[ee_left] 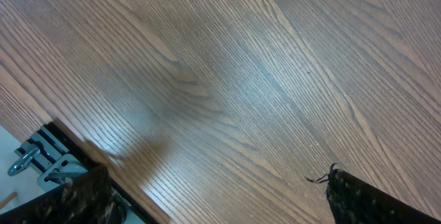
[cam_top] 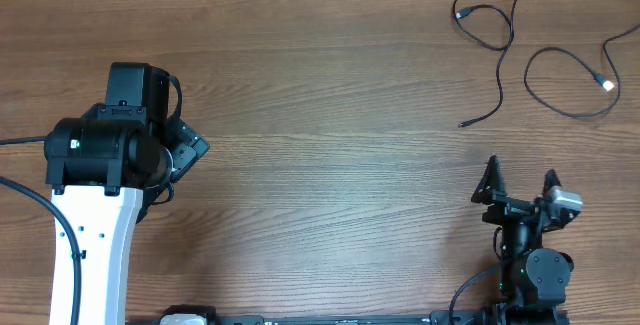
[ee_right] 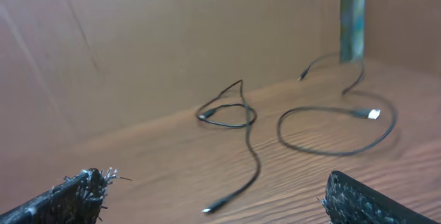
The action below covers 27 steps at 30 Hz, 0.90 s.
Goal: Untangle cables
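Both cables [cam_top: 499, 80] lie on the table [cam_top: 330, 175] in the upper right of the overhead view, side by side and not crossing. The one nearer the centre makes a small loop with a tail running down toward the lower edge. The other curves in a wider loop ending in a silvery tip [cam_top: 607, 83], its far end trailing to the top right corner. The right gripper [cam_top: 521, 173] sits at the lower right, below the cables and well apart from them, its fingers spread wide with nothing between them; its wrist view shows both cables [ee_right: 204, 117] ahead. The left gripper [ee_left: 215, 182], at the left of the overhead view, is likewise spread wide over bare wood.
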Tool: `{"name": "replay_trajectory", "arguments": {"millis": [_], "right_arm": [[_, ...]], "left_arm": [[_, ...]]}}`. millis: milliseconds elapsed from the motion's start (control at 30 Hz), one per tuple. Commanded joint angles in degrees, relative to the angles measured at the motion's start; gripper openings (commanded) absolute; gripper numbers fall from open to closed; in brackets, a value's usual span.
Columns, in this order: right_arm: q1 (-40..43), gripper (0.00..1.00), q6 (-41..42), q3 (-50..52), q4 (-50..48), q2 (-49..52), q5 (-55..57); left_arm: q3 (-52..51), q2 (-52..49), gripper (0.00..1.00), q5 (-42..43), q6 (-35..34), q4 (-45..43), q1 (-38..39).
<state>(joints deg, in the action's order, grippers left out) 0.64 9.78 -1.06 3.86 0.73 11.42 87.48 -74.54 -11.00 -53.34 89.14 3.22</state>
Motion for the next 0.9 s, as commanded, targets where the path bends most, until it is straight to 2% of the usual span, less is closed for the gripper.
{"name": "replay_trajectory", "arguments": {"millis": [0,133,433,567,867], "right_arm": [[-0.3,1.0,7.9,0.6,-0.3,-0.3,0.5],[-0.3,1.0,1.7,0.6,-0.3,-0.3,0.5],[-0.3,1.0,0.5,0.6,0.3,-0.3,-5.2],[-0.3,1.0,-5.6,0.6,0.2,-0.3,-4.4],[-0.3,1.0,-5.6,0.6,0.2,-0.3,-4.4]], "left_arm": [[0.7,-0.1,1.0,-1.0,1.0,0.0,-0.3],[0.7,-0.1,1.0,-1.0,1.1,0.0,-0.3],[0.8,-0.1,1.0,-1.0,1.0,0.0,-0.3],[0.7,-0.1,1.0,-1.0,1.1,0.0,-0.3],[0.7,-0.1,0.99,-1.0,1.0,0.0,-0.3]]}}
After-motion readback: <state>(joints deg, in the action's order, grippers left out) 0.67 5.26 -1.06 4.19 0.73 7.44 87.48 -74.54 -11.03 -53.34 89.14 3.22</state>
